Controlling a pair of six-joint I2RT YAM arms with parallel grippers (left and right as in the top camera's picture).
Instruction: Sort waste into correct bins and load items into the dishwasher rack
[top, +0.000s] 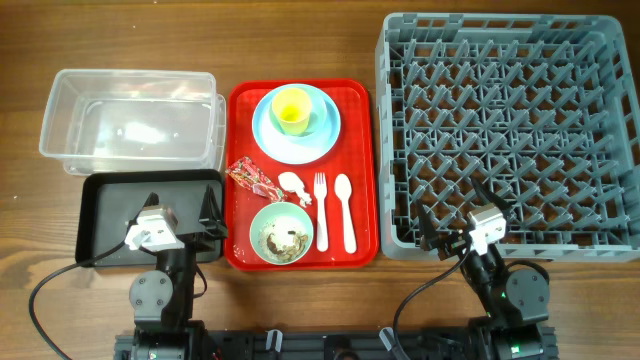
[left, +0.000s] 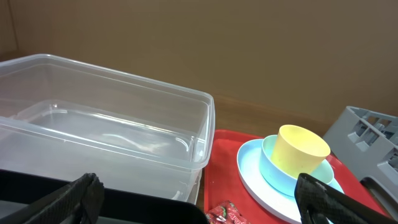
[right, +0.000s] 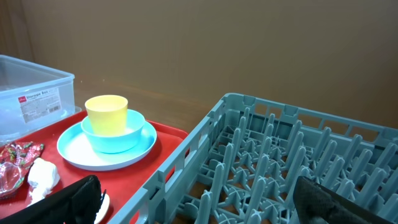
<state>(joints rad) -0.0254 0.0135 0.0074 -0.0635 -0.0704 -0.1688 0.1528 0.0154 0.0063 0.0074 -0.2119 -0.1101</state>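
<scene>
Start of sorting: left gripper (top: 182, 208) and right gripper (top: 455, 212) hover fully open, empty; the crumpled red wrapper (top: 250, 180), near-left on the red tray (top: 236, 150), is best pinched from above at its bulk.

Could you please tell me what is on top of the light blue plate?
A small light blue bowl sits on the plate, with a yellow cup standing inside it. The cup hides the bowl's bottom, so anything beneath it cannot be seen.

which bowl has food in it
The pale green bowl beside the fork, holding rice and brown scraps; the light blue bowl holds only a yellow cup.
</scene>
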